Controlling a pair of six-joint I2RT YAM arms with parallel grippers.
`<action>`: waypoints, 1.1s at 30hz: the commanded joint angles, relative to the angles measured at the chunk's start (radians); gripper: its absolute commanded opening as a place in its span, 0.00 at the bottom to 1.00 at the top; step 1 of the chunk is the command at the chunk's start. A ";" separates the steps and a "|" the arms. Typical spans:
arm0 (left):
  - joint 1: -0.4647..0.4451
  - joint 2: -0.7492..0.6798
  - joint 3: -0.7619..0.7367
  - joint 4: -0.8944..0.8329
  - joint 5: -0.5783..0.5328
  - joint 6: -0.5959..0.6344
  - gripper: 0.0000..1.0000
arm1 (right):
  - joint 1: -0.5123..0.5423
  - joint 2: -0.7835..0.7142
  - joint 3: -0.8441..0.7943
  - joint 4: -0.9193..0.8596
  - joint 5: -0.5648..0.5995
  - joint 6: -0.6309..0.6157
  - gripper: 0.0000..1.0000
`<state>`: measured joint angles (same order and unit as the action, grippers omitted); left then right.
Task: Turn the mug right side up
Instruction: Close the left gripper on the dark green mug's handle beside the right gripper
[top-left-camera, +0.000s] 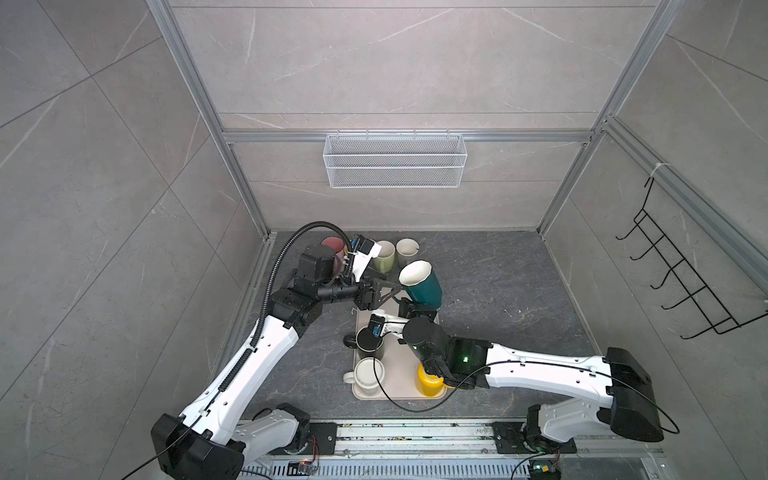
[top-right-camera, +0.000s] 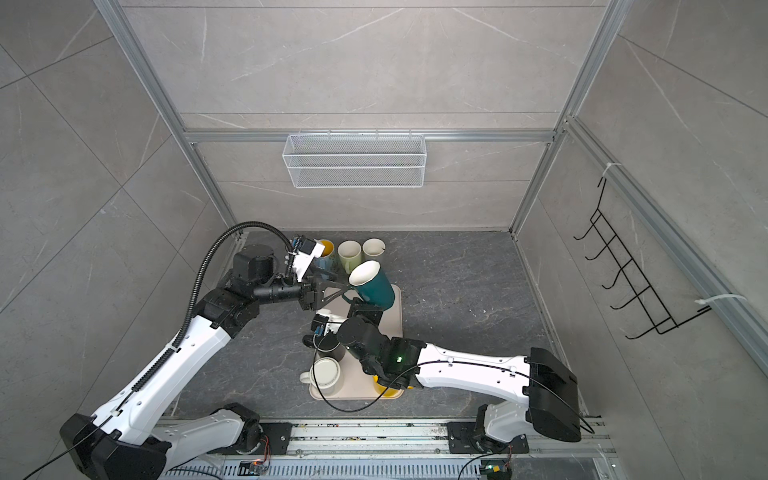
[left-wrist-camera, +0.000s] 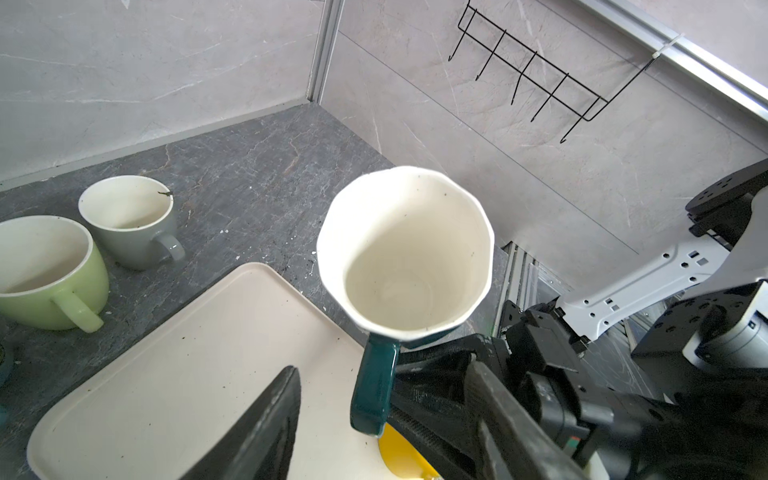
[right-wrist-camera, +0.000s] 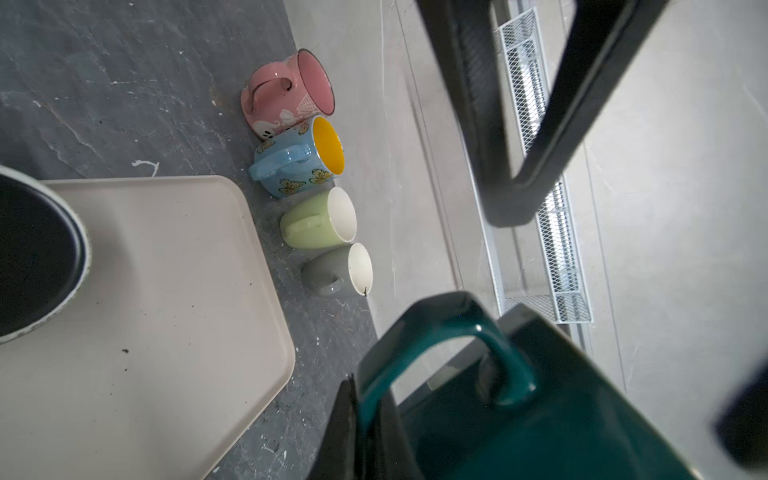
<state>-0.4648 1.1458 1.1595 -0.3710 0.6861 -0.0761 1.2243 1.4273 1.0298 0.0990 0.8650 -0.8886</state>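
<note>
Above the far end of the tray (top-left-camera: 399, 376), the teal mug (top-left-camera: 424, 286) is held aloft by the right gripper (top-left-camera: 409, 306), which is clamped tight low on it, near the handle (left-wrist-camera: 374, 386). The mouth is turned upward, though tilted toward the left gripper (top-left-camera: 397, 292), whose jaws are spread either side of the handle without touching it. The flip is judged largely done; setting the mug down upright and letting go remain

From above, the teal mug (top-left-camera: 424, 286) hides the right fingers (right-wrist-camera: 353, 428), and the right arm (top-left-camera: 540, 370) most of the yellow mug (top-left-camera: 427, 384).
</note>
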 joint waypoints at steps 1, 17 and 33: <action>-0.003 -0.029 0.025 -0.039 0.013 0.046 0.63 | 0.007 -0.010 0.006 0.171 0.051 -0.087 0.00; -0.028 0.006 0.028 -0.088 0.006 0.073 0.54 | 0.009 0.004 0.016 0.262 0.028 -0.131 0.00; -0.032 0.027 0.008 -0.087 0.000 0.055 0.39 | 0.009 0.007 0.006 0.348 0.029 -0.157 0.00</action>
<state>-0.4892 1.1641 1.1652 -0.4210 0.6842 -0.0341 1.2366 1.4517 1.0172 0.2520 0.8570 -1.0527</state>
